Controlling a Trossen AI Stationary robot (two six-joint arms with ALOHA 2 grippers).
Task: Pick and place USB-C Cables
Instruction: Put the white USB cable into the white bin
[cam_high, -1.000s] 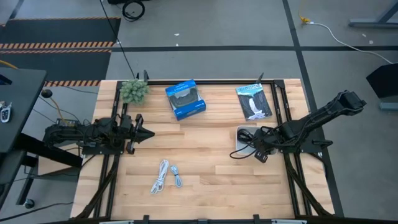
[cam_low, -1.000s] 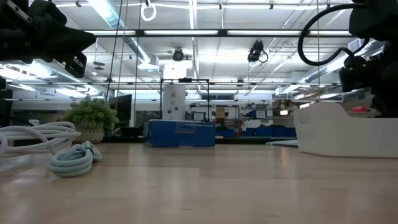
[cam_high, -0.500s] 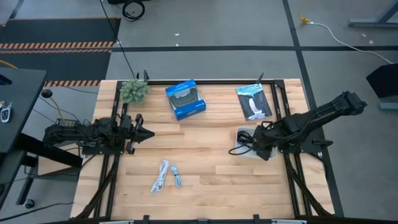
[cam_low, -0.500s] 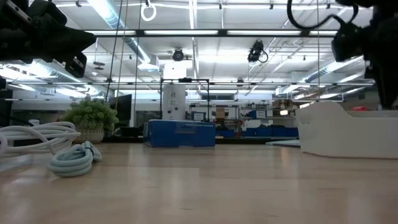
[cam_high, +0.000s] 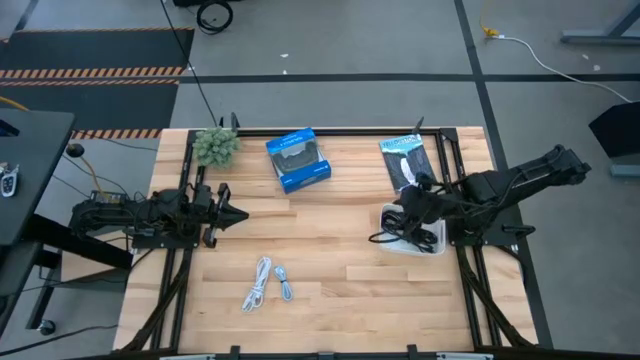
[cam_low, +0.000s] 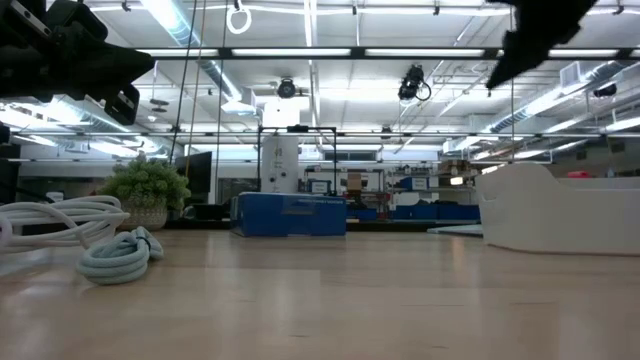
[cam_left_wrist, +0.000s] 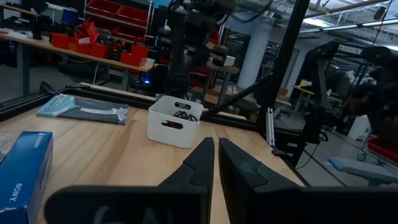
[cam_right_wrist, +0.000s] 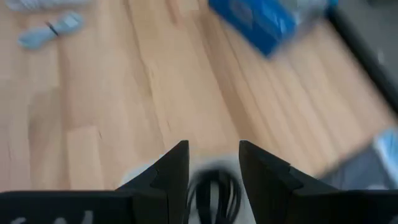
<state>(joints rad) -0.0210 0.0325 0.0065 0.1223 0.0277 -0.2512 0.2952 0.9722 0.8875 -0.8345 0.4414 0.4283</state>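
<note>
A white cable (cam_high: 260, 279) and a pale blue-grey cable (cam_high: 286, 286) lie side by side on the near middle of the table; the low view shows them as white cable (cam_low: 60, 218) and blue-grey cable (cam_low: 115, 255). Black cable (cam_high: 384, 238) lies in the white bin (cam_high: 432, 243) and spills over its left rim. My right gripper (cam_high: 400, 213) hangs open above the bin, with a black coil (cam_right_wrist: 214, 188) below and between its fingers, untouched. My left gripper (cam_high: 235, 215) waits shut at the table's left.
A blue box (cam_high: 298, 160), a small plant (cam_high: 215, 146) and a black packet (cam_high: 408, 163) stand along the far edge. The bin (cam_low: 560, 205) sits at the table's right. Bare wood lies between the loose cables and the bin.
My right gripper has risen and moved from the bin's near side toward the far edge, over the bin. In the low view it has climbed toward the top, and the black cable loop seen beside it earlier no longer shows there.
</note>
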